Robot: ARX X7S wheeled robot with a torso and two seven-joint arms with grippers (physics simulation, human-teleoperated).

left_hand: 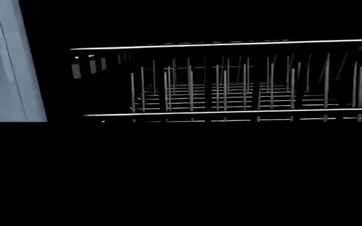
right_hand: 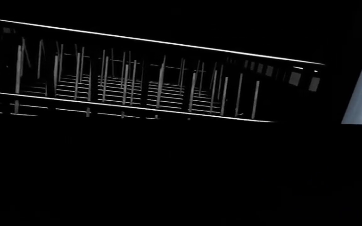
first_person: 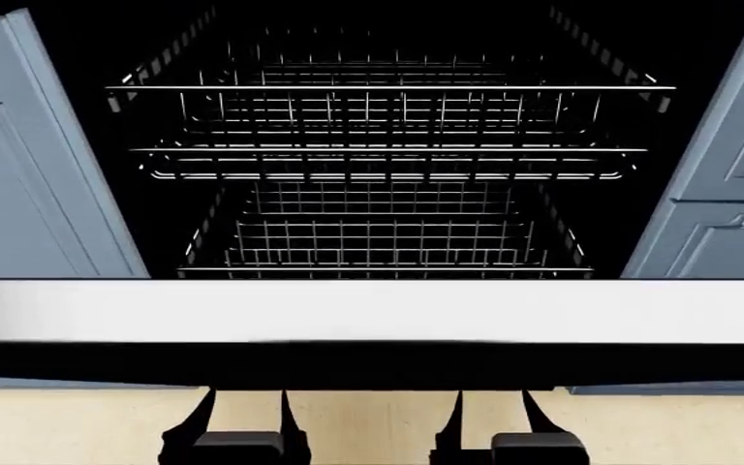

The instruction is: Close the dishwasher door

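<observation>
Now: dishwasher door hangs open above both grippers

Ahead of you, starting at the left of the head view, a blue-grey cabinet front [first_person: 30, 155] flanks the black dishwasher cavity. Inside it sit two wire racks, the upper rack [first_person: 386, 116] and the lower rack [first_person: 386, 242] stacked one over the other, and a second blue-grey cabinet front [first_person: 728, 165] closes off the right side. Below everything runs a pale beige floor [first_person: 372, 426].

The dishwasher door [first_person: 372, 363] lies dropped open across the full width of the head view, its bright silver edge strip [first_person: 372, 310] facing you and a glossy black band beneath it. You cannot make out the bar handle in any view.

Your left gripper [first_person: 240, 426] shows at the bottom, just under the door's near edge, left of centre; its two dark fingers [first_person: 198, 417] stand apart with a clear gap between them. Your right gripper [first_person: 492, 426] sits right of centre, also just beneath the door, fingers likewise spread. Whether either one touches the door you cannot tell.

Both wrist views are mostly black, each showing only a wire rack [left_hand: 231, 89] and a sliver of cabinet.
</observation>
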